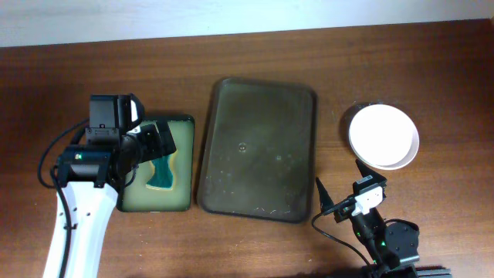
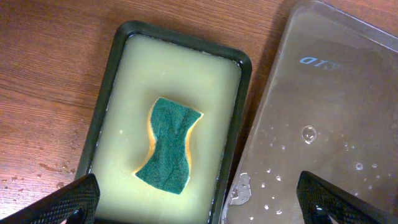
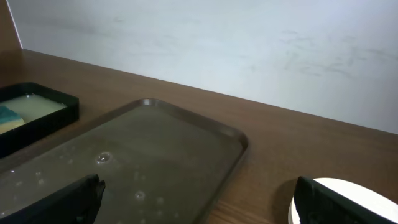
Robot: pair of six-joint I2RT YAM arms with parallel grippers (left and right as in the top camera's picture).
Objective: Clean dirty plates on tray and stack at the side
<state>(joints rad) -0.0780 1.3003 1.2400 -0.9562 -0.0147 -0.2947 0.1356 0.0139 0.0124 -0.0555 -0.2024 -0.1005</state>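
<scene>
Item 1. Left gripper [image 1: 160, 142]: hovers over the small black-rimmed tray [image 1: 192, 162], jaws spread wide, holding nothing. The teal sponge [image 2: 168, 145] lies loose in the yellowish liquid [image 2: 180, 68].

Item 2. Large brown tray [image 1: 258, 147]: centre of the table [image 1: 77, 77], no plate on it.

Item 3. Plates [image 1: 382, 135]: white stack right of the large tray, apart from its rim. The count cannot be told from above.

Item 4. Right gripper [image 1: 342, 185]: near the stack's lower left, jaws wide apart, empty.

Handling note: the work looks near done. Lift both arms straight up, the left clear of the liquid and the right clear of the stack.

View note: the wrist cameras show water droplets [image 2: 309, 133] on the large tray, which are faint overhead. Only the overhead camera shows the whole stack.
</scene>
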